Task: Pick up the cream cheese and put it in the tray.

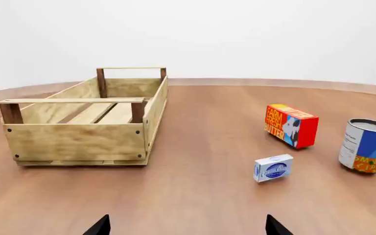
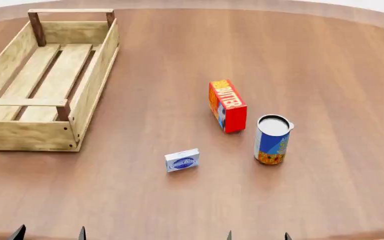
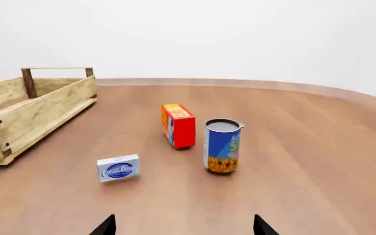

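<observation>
White cream cheese, loose on table, unclaimed.
My left gripper and right gripper spread wide, empty; tray well apart.

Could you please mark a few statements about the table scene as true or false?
1. The tray holds nothing. True.
2. The cream cheese lies inside the tray. False: it sits on the table, apart from the tray.
3. The butter box stands beside the can. True.
4. The left gripper grips the cream cheese. False: its jaws stand apart, holding nothing.
5. The can lies tipped over. False: it stands upright.
</observation>
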You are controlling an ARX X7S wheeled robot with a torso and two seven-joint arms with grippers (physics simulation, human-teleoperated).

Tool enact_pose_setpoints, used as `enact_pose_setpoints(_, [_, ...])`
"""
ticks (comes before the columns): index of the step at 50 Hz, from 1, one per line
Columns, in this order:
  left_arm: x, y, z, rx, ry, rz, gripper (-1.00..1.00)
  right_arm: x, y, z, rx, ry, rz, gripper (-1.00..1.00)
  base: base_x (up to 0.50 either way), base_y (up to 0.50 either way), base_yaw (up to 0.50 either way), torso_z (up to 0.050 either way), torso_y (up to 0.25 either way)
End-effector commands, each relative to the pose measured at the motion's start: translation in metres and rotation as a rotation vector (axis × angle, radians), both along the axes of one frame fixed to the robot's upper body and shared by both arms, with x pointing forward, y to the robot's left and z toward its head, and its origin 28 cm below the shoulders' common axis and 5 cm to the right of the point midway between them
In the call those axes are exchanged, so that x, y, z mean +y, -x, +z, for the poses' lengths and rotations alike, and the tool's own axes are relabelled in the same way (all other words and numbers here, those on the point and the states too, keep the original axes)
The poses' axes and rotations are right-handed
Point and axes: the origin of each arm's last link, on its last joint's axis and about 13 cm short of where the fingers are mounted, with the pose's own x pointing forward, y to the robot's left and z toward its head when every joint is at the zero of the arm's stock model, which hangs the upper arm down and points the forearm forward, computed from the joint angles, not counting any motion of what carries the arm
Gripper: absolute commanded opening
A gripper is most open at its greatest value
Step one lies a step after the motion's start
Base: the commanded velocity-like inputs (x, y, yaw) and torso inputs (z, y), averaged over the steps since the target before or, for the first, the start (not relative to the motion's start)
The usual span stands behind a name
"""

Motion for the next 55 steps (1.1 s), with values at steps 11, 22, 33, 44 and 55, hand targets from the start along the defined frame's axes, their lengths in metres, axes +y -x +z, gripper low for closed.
enact_pose_setpoints(11, [0.0019,-0.0023,0.0011,-0.018,0.008,0.036,1.00,0.0012,-0.0030,-0.0024,0.007,0.047,-0.015,1.00,0.02,0.07,0.00,0.000,0.000])
enact_pose_setpoints(22, [0.0016,-0.0015,0.0001,-0.014,0.005,0.028,1.00,0.0023,-0.0012,-0.0005,-0.006,0.041,0.001,1.00,0.29,0.29,0.00,0.000,0.000])
enact_pose_setpoints(33, [0.0011,-0.0001,0.0010,-0.020,0.009,0.019,1.00,0.0029,-0.0006,0.0001,-0.010,0.040,0.008,1.00,0.47,0.30,0.00,0.000,0.000])
enact_pose_setpoints(44, [-0.0004,0.0019,0.0018,-0.025,-0.001,-0.012,1.00,0.0032,-0.0002,-0.0005,-0.008,0.042,0.012,1.00,0.50,0.30,0.00,0.000,0.000])
enact_pose_setpoints(55, [-0.0001,0.0019,0.0034,-0.045,0.010,-0.023,1.00,0.0033,-0.0004,-0.0005,-0.007,0.042,0.009,1.00,0.50,0.30,0.00,0.035,0.053])
